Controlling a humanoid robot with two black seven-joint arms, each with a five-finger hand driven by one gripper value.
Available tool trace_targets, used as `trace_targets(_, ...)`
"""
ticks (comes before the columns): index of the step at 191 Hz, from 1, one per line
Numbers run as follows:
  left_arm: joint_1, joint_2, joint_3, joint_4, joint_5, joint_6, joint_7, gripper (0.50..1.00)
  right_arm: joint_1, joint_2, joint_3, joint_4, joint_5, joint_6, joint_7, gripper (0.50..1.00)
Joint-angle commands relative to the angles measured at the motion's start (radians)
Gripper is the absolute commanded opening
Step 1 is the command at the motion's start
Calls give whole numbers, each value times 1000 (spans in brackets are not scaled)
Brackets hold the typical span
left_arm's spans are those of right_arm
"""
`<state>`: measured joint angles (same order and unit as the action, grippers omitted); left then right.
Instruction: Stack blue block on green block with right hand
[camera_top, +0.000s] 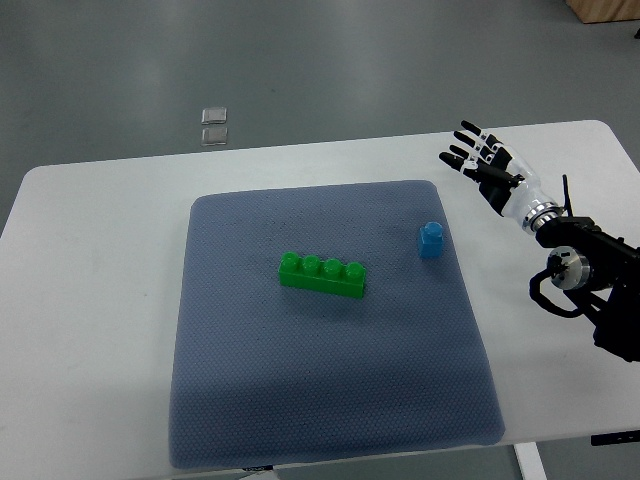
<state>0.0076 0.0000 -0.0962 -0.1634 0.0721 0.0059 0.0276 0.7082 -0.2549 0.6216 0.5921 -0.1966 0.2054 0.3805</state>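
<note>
Right now I see my right hand (480, 160) held out over the bare table (90, 220), its arm coming in from the right edge. Its fingers (462, 143) are spread and nearly straight, fanned toward the upper left, and they hold nothing and touch nothing that I can make out. Below those fingertips and a little to their left stands the blue block (430, 240), a small upright piece with one stud on top; it sits well apart from the hand, just inside the right border of the mat (330, 400). Farther left of the fingers, and lower, lies the green block (322, 275), a long brick with four studs in a row, resting flat near the mat's middle and slightly skewed. Blue and green are apart, with open mat between them, so the blue one is not yet on the green. Far to the left of the fingertips, beyond the table's back edge, two small clear squares (214, 125) lie on the grey floor (300, 60). My left hand does not show anywhere in the view.
</note>
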Motion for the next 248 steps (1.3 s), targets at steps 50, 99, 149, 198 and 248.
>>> trace_targets(50,0,0,0,-1,0,0,0,1000,-6,-4,-5,0,-7,0,0,915)
trace_targets(99,0,0,0,-1,0,0,0,1000,-6,-3,-6,3,-7,0,0,913)
trace_targets(149,0,0,0,-1,0,0,0,1000,-4,-30,-8,12,-9,16,-3,913)
trace_targets(198,0,0,0,-1,0,0,0,1000,2,-67,-8,17,-112,48,-3,913)
trace_targets(248,0,0,0,-1,0,0,0,1000,34,-173,-88,152,-191,43,-2,913)
